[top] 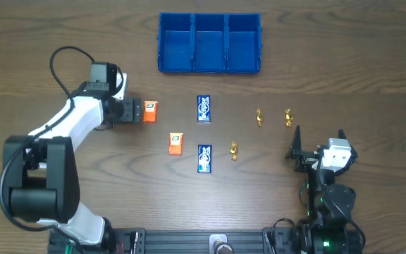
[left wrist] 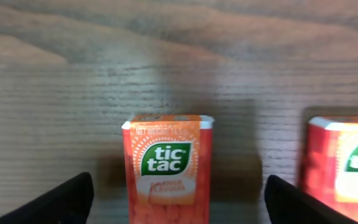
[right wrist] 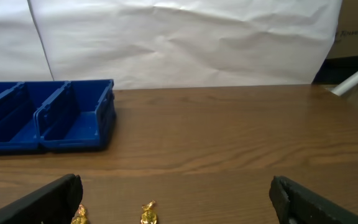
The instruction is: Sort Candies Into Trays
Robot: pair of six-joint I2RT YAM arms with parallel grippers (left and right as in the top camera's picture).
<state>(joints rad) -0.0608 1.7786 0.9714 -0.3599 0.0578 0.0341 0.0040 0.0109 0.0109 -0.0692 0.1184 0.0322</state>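
Room lies open on only one side of the left gripper (top: 141,111). Its fingers (left wrist: 61,202) are spread wide, and the small orange plastic mint box (left wrist: 168,165) lies flat between them, with a strip of bare wood on either flank and neither finger touching it. A second orange mint box (left wrist: 344,168) lies just outside one finger, apart from the first.

The right gripper (top: 318,140) sits raised, close to its own base, with its fingers equally wide and nothing between them. Just ahead of it lie two gold foil-wrapped candies (right wrist: 148,213). Well beyond them and off to its left stands the blue plastic three-compartment tray (top: 210,42), with open tabletop between.

Counted, there are three orange mint boxes, two blue rectangular candy packets (top: 204,109) and three gold foil-wrapped candies, the third (top: 234,150) lying beside the nearer blue packet (top: 204,158). All eight pieces lie on the wood outside the tray, between the two grippers, none touching another.

The surface is a dark brown wooden table (top: 344,70) with visible grain. Past its far edge hangs a creased white sheet (right wrist: 185,43), and a brown cardboard box (right wrist: 356,28) shows beside it.
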